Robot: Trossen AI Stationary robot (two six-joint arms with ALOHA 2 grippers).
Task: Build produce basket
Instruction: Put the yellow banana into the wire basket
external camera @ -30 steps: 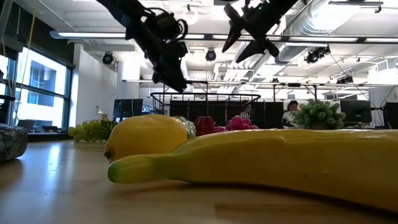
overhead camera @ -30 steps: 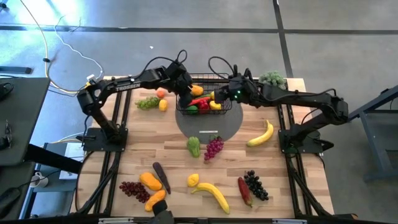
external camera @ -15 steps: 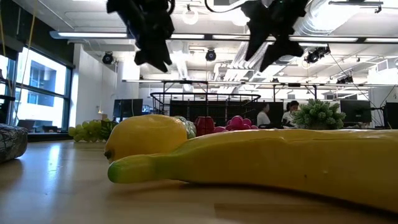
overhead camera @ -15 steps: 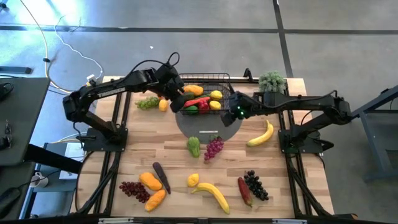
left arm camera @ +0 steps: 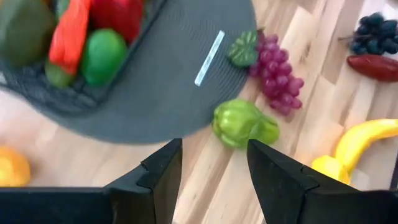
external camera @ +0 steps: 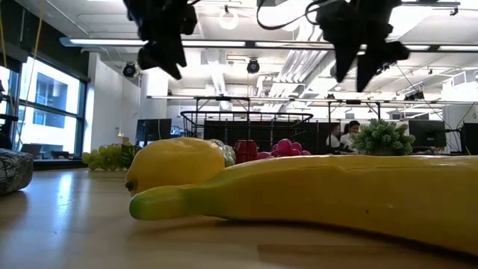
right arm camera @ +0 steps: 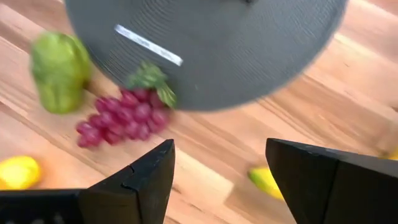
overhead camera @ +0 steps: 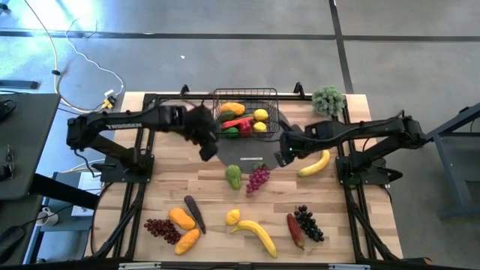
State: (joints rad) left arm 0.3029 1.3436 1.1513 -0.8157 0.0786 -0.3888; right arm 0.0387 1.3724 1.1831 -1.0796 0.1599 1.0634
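We read both pincers as open and empty: in the left wrist view the left pincer [left arm camera: 211, 177] shows a clear gap between its fingers with only wooden surface [overhead camera: 161, 180] below, and the right pincer [right arm camera: 221, 180] stands likewise parted over bare wood. In the high view the left pincer [overhead camera: 206, 144] hangs above the left edge of the grey round mat [overhead camera: 251, 154], and the right pincer [overhead camera: 284, 154] hangs above its right edge. The basket [overhead camera: 245, 96] sits on the far part of that mat and holds an orange piece, two lemons, a red pepper and green items. We judge the task partly done. Left on the surface: a green pepper [overhead camera: 234, 176] and a purple grape bunch [overhead camera: 257, 178] just beside the mat's near edge, a banana [overhead camera: 316, 163] near the right pincer, and, well apart toward the near edge, a second banana [overhead camera: 257, 234], a lemon [overhead camera: 233, 217], dark grapes [overhead camera: 308, 223], a red chilli [overhead camera: 294, 229], an eggplant [overhead camera: 195, 213], orange pieces [overhead camera: 183, 229] and dark red grapes [overhead camera: 160, 229]. We judge the green pepper or the purple grapes the closest next picks.
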